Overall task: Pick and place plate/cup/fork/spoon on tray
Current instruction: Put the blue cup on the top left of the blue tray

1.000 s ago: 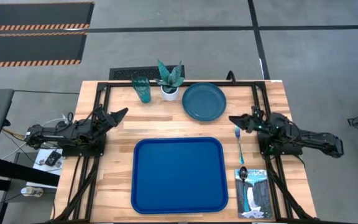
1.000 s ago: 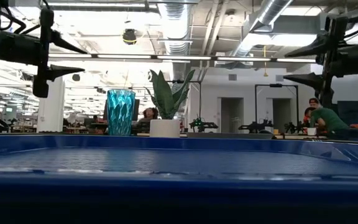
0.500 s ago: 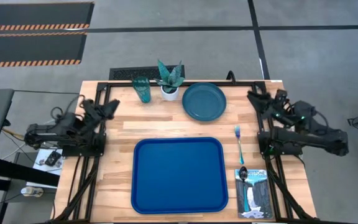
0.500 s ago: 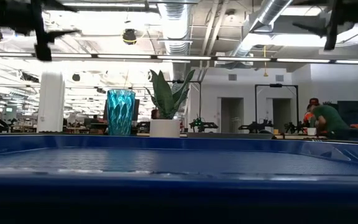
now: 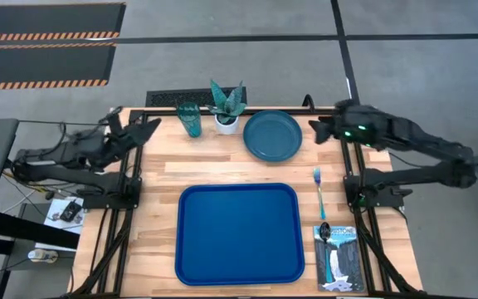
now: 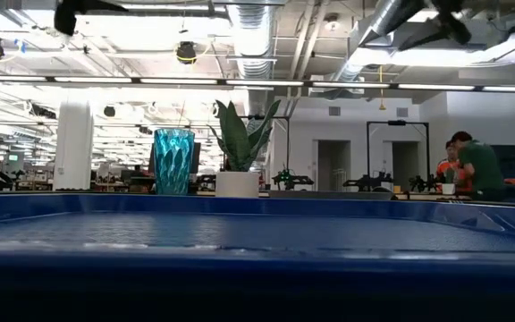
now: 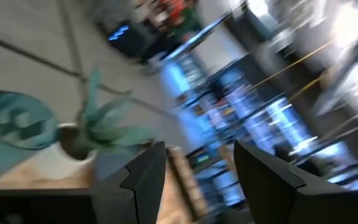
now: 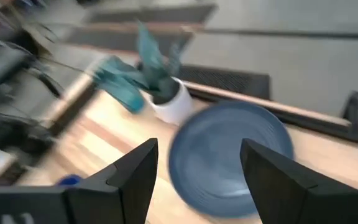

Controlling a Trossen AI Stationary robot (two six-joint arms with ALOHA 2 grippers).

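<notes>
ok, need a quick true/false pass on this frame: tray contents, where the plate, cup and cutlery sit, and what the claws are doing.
1. The tray holds nothing. True.
2. The plate sits on the tray. False: it lies on the wood beyond the tray's far edge, beside the potted plant.
3. The cup stands on the table next to the plant. True.
4. The spoon is inside the cup. False: its bowl rests on the booklet to the right of the tray.
5. The right claw grips the fork. False: it is open, up near the plate; the fork lies on the wood.
6. The left claw is open, near the cup. True.
</notes>
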